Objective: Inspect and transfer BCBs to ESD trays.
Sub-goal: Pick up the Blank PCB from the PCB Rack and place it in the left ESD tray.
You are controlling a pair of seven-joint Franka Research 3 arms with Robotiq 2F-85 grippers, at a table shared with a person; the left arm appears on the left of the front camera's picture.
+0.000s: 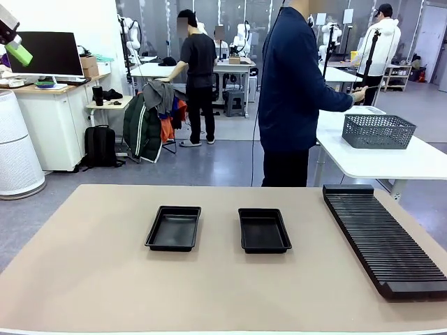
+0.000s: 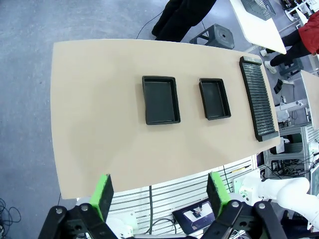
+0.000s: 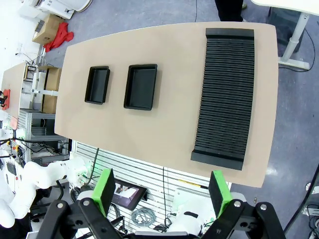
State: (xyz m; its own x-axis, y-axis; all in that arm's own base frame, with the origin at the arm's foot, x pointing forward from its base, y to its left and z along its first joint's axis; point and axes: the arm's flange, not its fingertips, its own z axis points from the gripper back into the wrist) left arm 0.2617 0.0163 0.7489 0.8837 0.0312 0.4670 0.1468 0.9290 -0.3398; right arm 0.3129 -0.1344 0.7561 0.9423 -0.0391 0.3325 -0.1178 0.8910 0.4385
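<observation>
- Front view: the left ESD tray (image 1: 173,227) and right ESD tray (image 1: 264,230) lie side by side, apart, mid-table (image 1: 84,279). A ribbed rack (image 1: 384,241) lies along the right edge. A person (image 1: 290,91) stands at the far side, reaching toward a mesh basket (image 1: 378,130).
- Left wrist view: the left gripper (image 2: 160,191) hangs high off the table's near edge, aimed down, fingers spread wide, holding nothing.
- Right wrist view: the right gripper (image 3: 162,191) hangs equally high, fingers wide apart, empty.

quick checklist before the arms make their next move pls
1. Left gripper open: ok.
2. Right gripper open: ok.
3. Left tray empty and lying flat: ok.
4. Right tray empty and lying flat: ok.
5. Slotted rack apart from both trays: ok.
6. Person facing the robot to take part: not ok, turned toward the mesh basket.
</observation>
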